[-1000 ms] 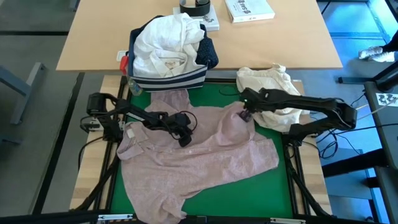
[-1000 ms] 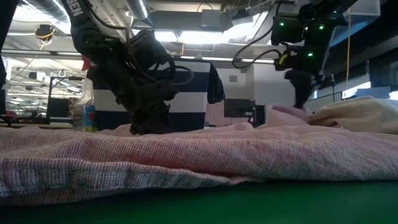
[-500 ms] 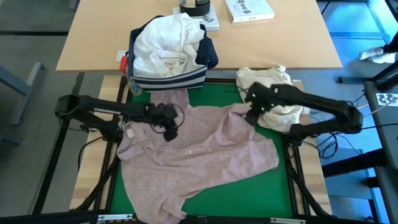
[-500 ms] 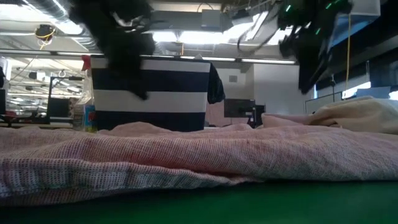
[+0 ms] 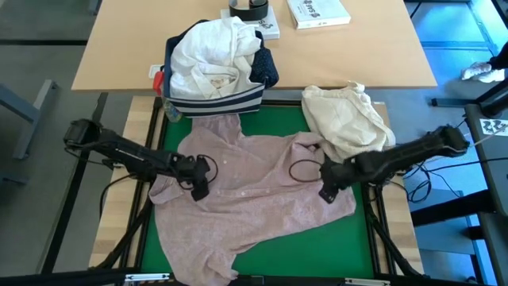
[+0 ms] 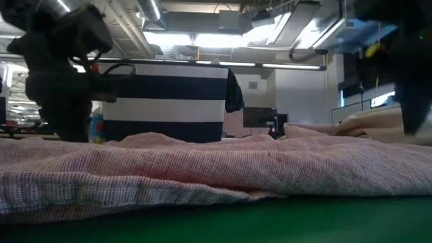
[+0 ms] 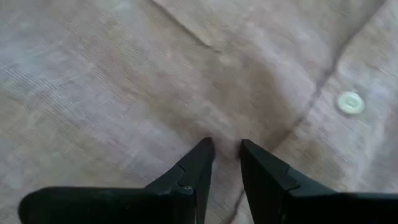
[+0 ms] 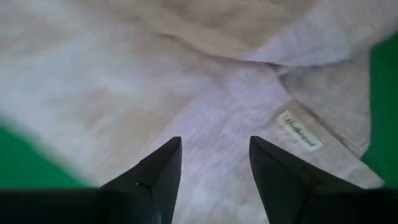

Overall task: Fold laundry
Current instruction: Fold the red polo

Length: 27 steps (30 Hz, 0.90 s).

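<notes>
A pale pink top [image 5: 254, 199], a buttoned shirt, lies spread and rumpled on the green mat [image 5: 317, 238]. My left gripper [image 5: 198, 189] points down over its left part, beside a button [image 7: 350, 102]. Its fingers [image 7: 225, 149] stand a narrow gap apart with nothing between them. My right gripper [image 5: 326, 193] stands open over the shirt's right part, its fingers [image 8: 214, 152] wide apart near a sewn-in label [image 8: 297, 130]. A white shirt [image 5: 210, 52] and a navy dotted one [image 5: 266, 70] are heaped in the striped bin [image 5: 214, 99]. My left gripper's fingertips [image 7: 202, 152] stand right at the pink cloth from above. I cannot tell whether they touch it, and no fold shows between them.
A cream cloth bundle [image 5: 345, 119] lies at the mat's far right corner, close to my right arm. The bin stands at the mat's far edge, with a red-topped bottle [image 5: 159, 79] beside it. A book [image 5: 317, 12] lies on the wooden table behind.
My left gripper has gone from the shirt's middle toward the table's left and near edge. My right gripper has left the shirt's far right part, swung toward the near edge and turned about. The bit of cloth raised under it a second ago now lies flat.
</notes>
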Each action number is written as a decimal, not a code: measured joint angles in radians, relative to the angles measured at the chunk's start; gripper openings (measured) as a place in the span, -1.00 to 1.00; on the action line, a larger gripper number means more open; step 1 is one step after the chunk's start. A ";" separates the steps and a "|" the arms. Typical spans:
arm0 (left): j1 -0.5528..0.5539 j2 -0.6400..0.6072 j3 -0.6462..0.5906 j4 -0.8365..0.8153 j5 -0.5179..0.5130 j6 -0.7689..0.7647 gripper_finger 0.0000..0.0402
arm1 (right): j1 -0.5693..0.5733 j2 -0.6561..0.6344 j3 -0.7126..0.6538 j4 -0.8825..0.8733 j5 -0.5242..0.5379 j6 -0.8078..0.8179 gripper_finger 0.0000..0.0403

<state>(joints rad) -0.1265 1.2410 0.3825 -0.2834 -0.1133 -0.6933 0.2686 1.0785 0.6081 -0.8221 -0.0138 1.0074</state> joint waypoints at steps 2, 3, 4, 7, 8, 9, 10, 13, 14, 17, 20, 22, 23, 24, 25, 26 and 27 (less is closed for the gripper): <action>0.000 -0.003 -0.021 0.014 0.002 -0.041 -0.58 | 0.040 0.032 -0.064 0.079 0.030 0.111 -0.08; 0.000 -0.004 -0.024 0.015 0.005 -0.056 -0.58 | 0.058 0.052 -0.094 0.126 0.030 0.162 -0.08; 0.000 -0.004 -0.025 0.012 0.009 -0.059 -0.58 | 0.080 0.072 -0.121 0.167 0.018 0.208 -0.08; -0.005 -0.015 -0.017 -0.027 0.023 -0.063 -0.58 | 0.163 0.120 -0.152 0.286 -0.057 0.300 -0.08; -0.005 -0.019 -0.009 -0.057 0.026 -0.067 -0.58 | 0.200 0.135 -0.144 0.295 -0.085 0.321 -0.08; -0.006 -0.023 0.004 -0.095 0.025 -0.079 -0.58 | 0.240 0.145 -0.133 0.304 -0.099 0.340 -0.08; -0.006 -0.030 0.018 -0.146 0.017 -0.087 -0.58 | 0.275 0.148 -0.120 0.302 -0.115 0.350 -0.08; 0.000 -0.042 0.063 -0.299 -0.028 -0.092 -0.58 | 0.380 0.152 -0.095 0.268 -0.160 0.401 -0.08; 0.005 -0.042 0.073 -0.339 -0.045 -0.096 -0.58 | 0.405 0.152 -0.090 0.243 -0.183 0.416 -0.08; 0.024 -0.042 0.091 -0.439 -0.064 -0.131 -0.58 | 0.466 0.152 -0.084 0.138 -0.243 0.489 -0.08; 0.038 -0.043 0.106 -0.482 -0.005 -0.146 -0.58 | 0.502 0.141 -0.048 0.129 -0.254 0.499 -0.08; 0.037 -0.045 0.142 -0.489 0.052 -0.145 -0.58 | 0.514 0.132 -0.007 0.114 -0.214 0.475 -0.08; 0.035 -0.047 0.176 -0.488 0.073 -0.141 -0.58 | 0.511 0.127 0.017 0.101 -0.191 0.453 -0.08; 0.032 -0.049 0.217 -0.476 0.082 -0.135 -0.58 | 0.510 0.121 0.047 0.079 -0.163 0.433 -0.08; 0.025 -0.052 0.258 -0.470 0.082 -0.122 -0.58 | 0.506 0.116 0.079 0.053 -0.127 0.400 -0.08; 0.017 -0.057 0.297 -0.468 0.075 -0.109 -0.58 | 0.500 0.112 0.112 0.021 -0.082 0.369 -0.08; 0.008 -0.060 0.336 -0.470 0.067 -0.092 -0.58 | 0.491 0.111 0.145 -0.014 -0.027 0.341 -0.08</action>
<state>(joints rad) -0.1186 1.1811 0.7187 -0.7535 -0.0460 -0.7852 0.7597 1.1896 0.7531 -0.8366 -0.0405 1.3486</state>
